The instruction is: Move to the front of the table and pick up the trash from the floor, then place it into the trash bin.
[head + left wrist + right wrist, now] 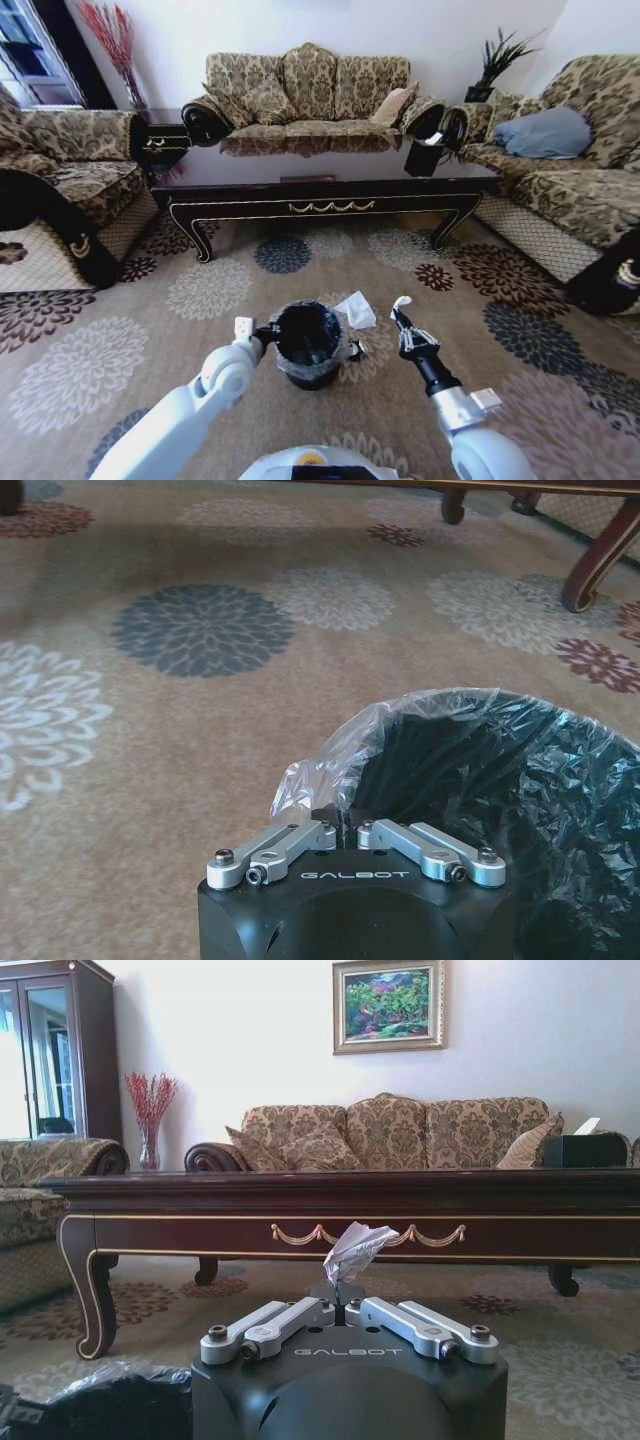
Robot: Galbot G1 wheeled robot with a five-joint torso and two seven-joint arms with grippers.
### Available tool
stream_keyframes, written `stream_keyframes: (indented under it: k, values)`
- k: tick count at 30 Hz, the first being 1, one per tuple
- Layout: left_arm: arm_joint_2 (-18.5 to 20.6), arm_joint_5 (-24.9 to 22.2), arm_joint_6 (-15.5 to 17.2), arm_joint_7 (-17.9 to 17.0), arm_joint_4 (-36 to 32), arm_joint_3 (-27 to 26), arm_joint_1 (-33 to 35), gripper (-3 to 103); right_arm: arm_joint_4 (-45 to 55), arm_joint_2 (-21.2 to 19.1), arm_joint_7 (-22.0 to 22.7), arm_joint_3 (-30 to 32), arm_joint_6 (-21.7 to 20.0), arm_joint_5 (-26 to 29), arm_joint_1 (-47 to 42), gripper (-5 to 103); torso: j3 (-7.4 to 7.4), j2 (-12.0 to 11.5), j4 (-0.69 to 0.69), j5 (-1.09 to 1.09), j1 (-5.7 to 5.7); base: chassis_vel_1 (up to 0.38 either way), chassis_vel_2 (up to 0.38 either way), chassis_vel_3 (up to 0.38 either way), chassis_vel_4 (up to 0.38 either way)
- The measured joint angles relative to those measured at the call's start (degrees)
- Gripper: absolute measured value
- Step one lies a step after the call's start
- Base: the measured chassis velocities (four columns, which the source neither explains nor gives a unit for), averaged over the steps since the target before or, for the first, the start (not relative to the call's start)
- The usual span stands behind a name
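— Right pincer [401, 305] has something: its fingers are closed on a small crumpled white scrap of paper [356, 1250], pinched at the tips and lifted clear of the floral carpet [120, 360]. It hangs just to the right of the small round black bin with the shiny liner bag [308, 345], not yet over its mouth.

— And the left one?

— Left pincer [343, 830] is clamped shut on the bin's liner at the near-left rim, so it looks to be steadying the bin.

— So which step are we at?

— I'd say the carrying part of one pick: scrap in hand, drop not yet made. The robot already faces the long glossy dark brown coffee table with the gold scroll trim [320, 190], which stands well beyond the bin.

— Is the floor done, then?

— No. A crumpled white tissue [356, 310] lies on the carpet just beyond the bin, to its right, and a small dark-and-white wrapper bit [357, 349] sits right against the bin's right side. I can't make out a tube from here.

— What does the next move want?

— By my guess, swinging the right pincer leftward until the scrap is squarely above the bin's opening, then releasing. The paper is light and may flutter, so lower is safer, and it mustn't knock the rim the left one holds.
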Motion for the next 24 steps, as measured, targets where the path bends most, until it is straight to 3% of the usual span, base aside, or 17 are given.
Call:
stream_keyframes:
  k: [14,24]
  values:
    - [-5.9,-0.6,-0.2,-1.6,2.7,10.7,-6.7,4,0.8,-0.1,-1.8,-0.2,0.7,-1.3,-2.6,0,0.0,0.0,-0.01,-0.01,0.0,0.0,0.0,0.0,0.0]
    - [-7.1,-2.0,-0.5,-2.2,2.4,12.1,-6.9,4,-2.6,0.6,-4.1,-2.5,3.4,-7.3,-3.7,0,0.0,0.0,0.0,0.0,0.0,0.0,0.0,0.0,0.0]
